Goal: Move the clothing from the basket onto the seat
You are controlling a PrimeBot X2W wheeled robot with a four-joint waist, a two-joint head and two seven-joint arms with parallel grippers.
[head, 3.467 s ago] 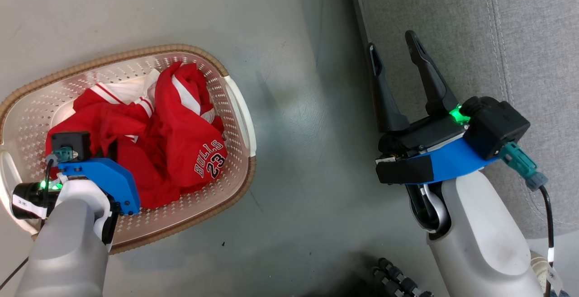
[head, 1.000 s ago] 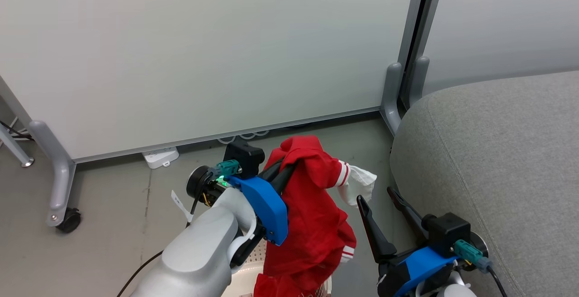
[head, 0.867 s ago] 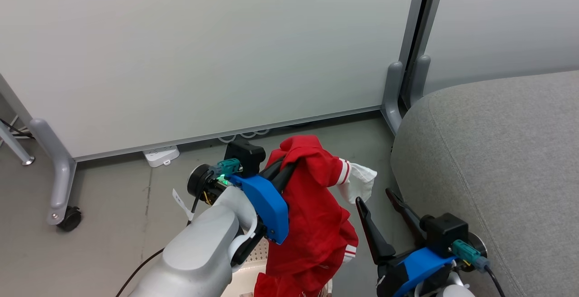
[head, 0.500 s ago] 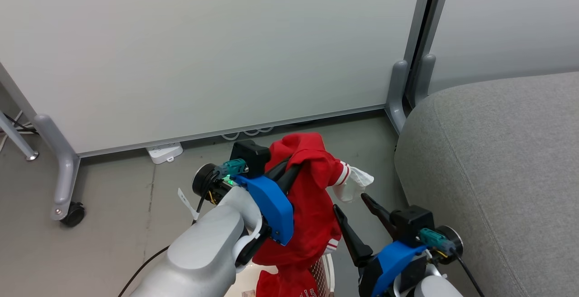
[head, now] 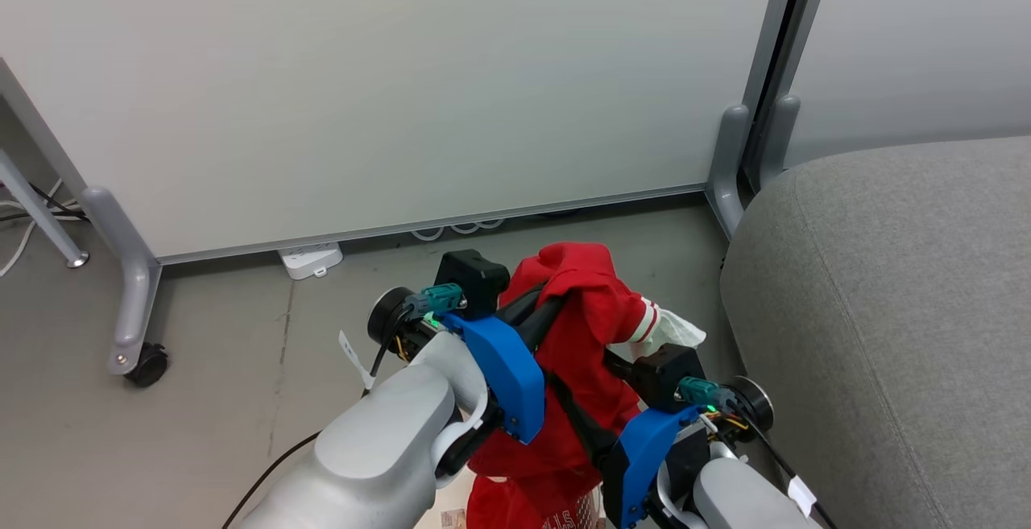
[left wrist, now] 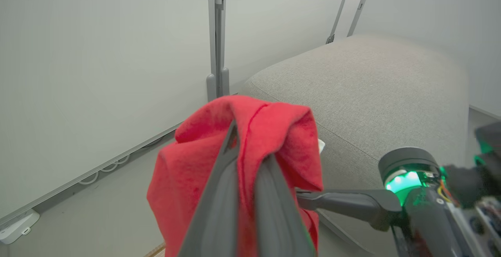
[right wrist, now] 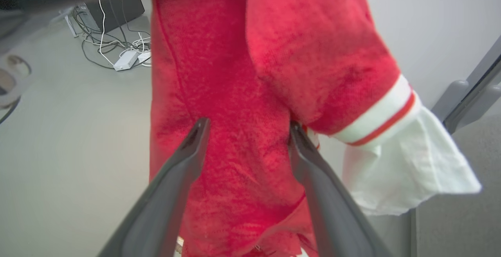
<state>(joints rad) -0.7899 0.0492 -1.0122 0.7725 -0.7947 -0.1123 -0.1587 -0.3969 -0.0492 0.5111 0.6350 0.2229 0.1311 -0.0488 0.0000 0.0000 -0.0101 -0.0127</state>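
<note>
Left claw (head: pixel 552 307) is pinching the red garment (head: pixel 592 328) at a bunched fold, fingers drawn tight together with cloth pushed up over the tips. It is holding the piece in the air at centre frame in the head view.

The garment is hanging straight down from that pinch, long axis running top to bottom. A striped cuff and a white panel (head: pixel 664 332) are sticking out on the frame's right side. More red fabric with white lettering (head: pixel 556 519) is lying at the bottom edge, partly cut off.

Right claw (right wrist: pixel 248 126) is standing wide, one finger on each side of the hanging cloth below the left claw's pinch. Cannot tell whether the pads are touching the fabric; nothing is gripped there yet.

Key relation: the seat (head: pixel 886 287) is lying to the right of both claws, filling the frame's right side. The garment is hanging just short of the seat's rounded near edge, over the floor (head: pixel 201 368). The right arm is standing nearer the seat, between cloth and cushion.

Judging that the carry is needing a sideways travel to frame right, with the low tail lifted enough to be clearing the cushion edge.
</note>
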